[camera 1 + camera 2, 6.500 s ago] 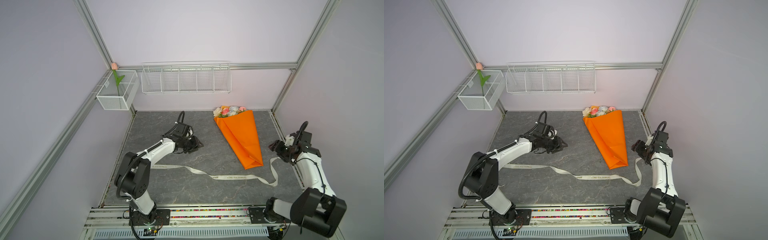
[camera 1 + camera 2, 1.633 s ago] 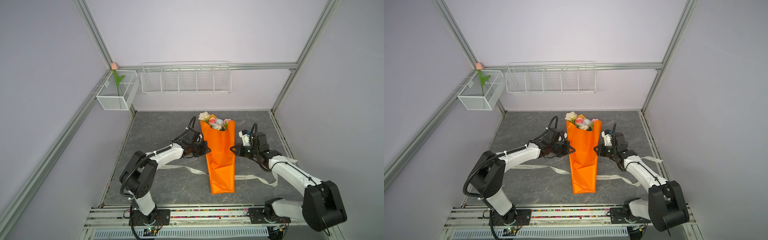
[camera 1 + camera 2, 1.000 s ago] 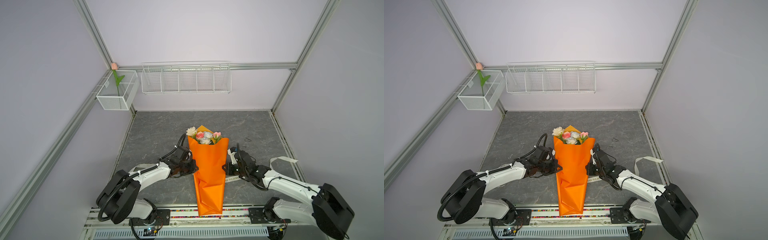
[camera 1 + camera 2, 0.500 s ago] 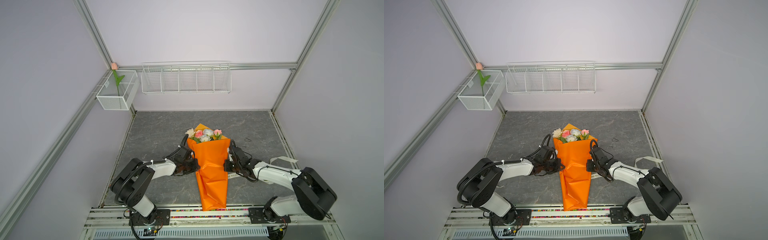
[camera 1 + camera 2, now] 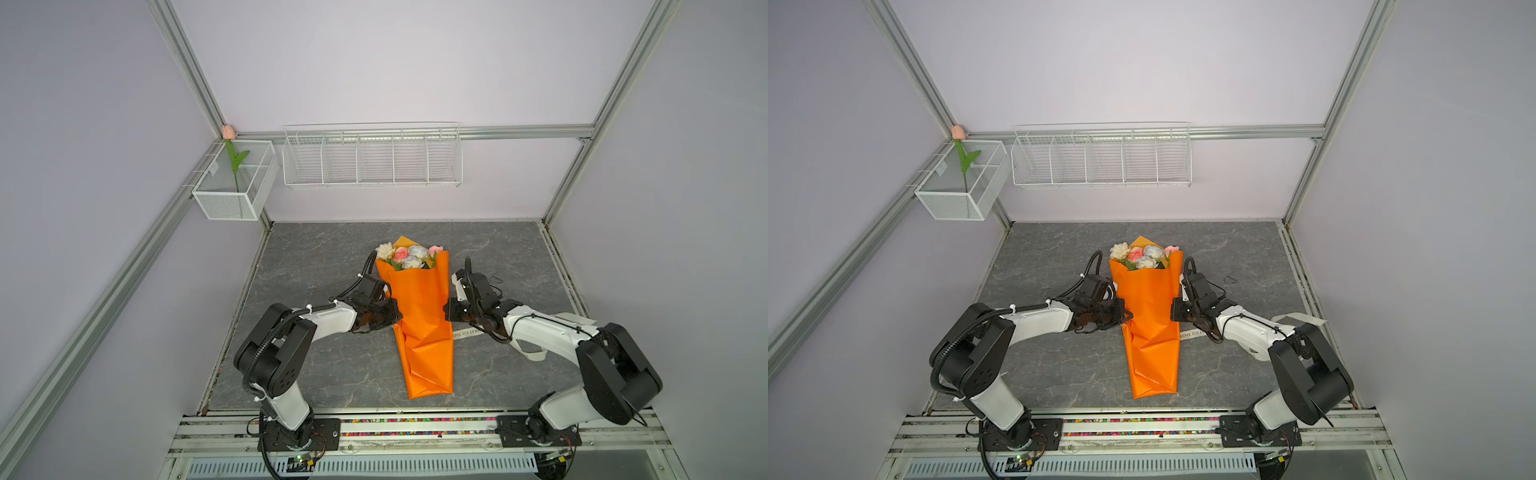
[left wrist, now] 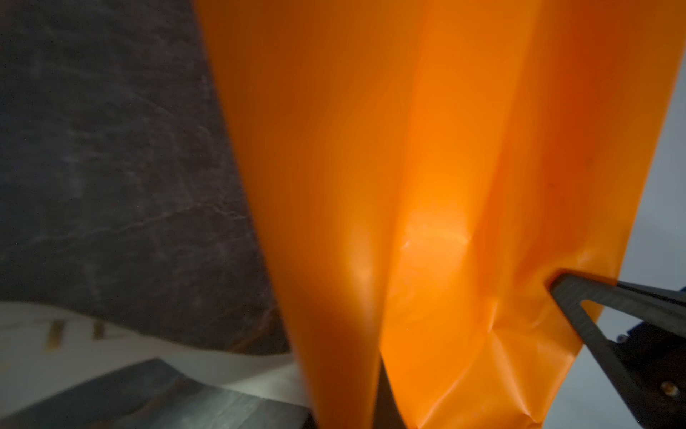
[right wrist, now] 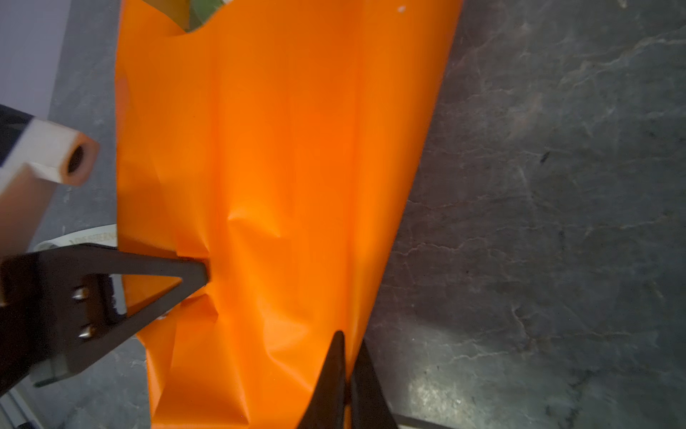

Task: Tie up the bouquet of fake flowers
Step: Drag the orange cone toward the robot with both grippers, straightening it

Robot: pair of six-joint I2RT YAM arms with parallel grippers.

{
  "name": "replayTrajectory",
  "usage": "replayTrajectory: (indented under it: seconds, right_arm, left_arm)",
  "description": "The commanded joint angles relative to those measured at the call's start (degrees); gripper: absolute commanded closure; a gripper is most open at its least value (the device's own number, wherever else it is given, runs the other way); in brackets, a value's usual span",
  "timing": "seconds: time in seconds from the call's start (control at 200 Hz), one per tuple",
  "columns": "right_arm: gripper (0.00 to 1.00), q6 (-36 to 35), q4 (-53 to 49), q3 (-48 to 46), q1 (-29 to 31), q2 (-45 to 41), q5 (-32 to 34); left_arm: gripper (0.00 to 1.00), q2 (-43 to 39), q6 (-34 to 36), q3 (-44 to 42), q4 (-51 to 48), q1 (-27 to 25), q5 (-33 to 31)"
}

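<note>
The bouquet of fake flowers point(image 5: 422, 328) point(image 5: 1150, 332) lies lengthwise mid-mat in both top views, its roses point(image 5: 409, 255) at the far end of the orange wrapping. My left gripper point(image 5: 395, 320) point(image 5: 1127, 318) is shut on the wrap's left edge. My right gripper point(image 5: 446, 311) point(image 5: 1173, 311) is shut on the right edge, directly opposite. In the right wrist view my right gripper point(image 7: 347, 345) pinches orange paper point(image 7: 282, 148). Orange paper point(image 6: 371, 185) fills the left wrist view and hides that gripper's tips. A white printed ribbon point(image 5: 469, 333) point(image 6: 74, 334) runs under the bouquet.
A wire basket point(image 5: 232, 199) with a single pink tulip hangs at the back left, and a wire shelf point(image 5: 372, 183) on the back wall. The ribbon's loose end point(image 5: 575, 320) loops beside my right arm. A metal rail point(image 5: 415, 428) borders the mat's front.
The bouquet has slid back from the front rail toward the mat's middle, carried by both grippers. Both arms drew back with it and kept their hold.
</note>
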Motion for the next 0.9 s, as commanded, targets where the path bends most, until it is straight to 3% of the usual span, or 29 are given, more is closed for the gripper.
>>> replayTrajectory:
  seconds: [0.0, 0.245, 0.595, 0.65, 0.73, 0.76, 0.8, 0.895]
  right_arm:
    - [0.92, 0.0, -1.4, -1.6, 0.8, -4.9, -0.9]
    - [0.92, 1.6, -2.4, -5.1, 3.1, -10.4, 0.5]
    - [0.89, 3.8, 0.0, -7.4, 5.8, -5.3, 3.9]
    - [0.79, 3.3, -1.8, -6.2, 5.6, -4.5, 4.8]
    - [0.6, 3.1, -6.1, -3.9, 5.0, -4.1, 6.6]
    - [0.52, 3.1, -7.3, -3.5, 4.8, -4.5, 7.4]
    - [0.5, 3.2, -8.9, -3.0, 4.3, -5.3, 8.4]
    - [0.32, 3.3, -11.9, -3.0, 2.8, -8.3, 8.9]
  left_arm:
    - [1.0, -3.7, 2.4, 0.1, -2.8, 0.1, 0.1]
    - [1.0, -10.5, 3.2, -4.0, -4.5, 0.1, -1.3]
    - [1.0, -7.7, 2.7, -7.3, -1.2, 0.1, -0.6]
    - [0.96, -7.2, 2.7, -7.1, -1.5, 0.1, -0.6]
    - [0.71, -7.3, 2.7, -6.8, -2.6, 0.1, -1.2]
    - [0.69, -7.8, 2.9, -6.8, -3.1, 0.1, -1.6]
    - [0.66, -8.7, 3.0, -6.6, -4.1, 0.1, -2.2]
    - [0.5, -12.0, 3.3, -6.3, -7.1, 0.2, -3.8]
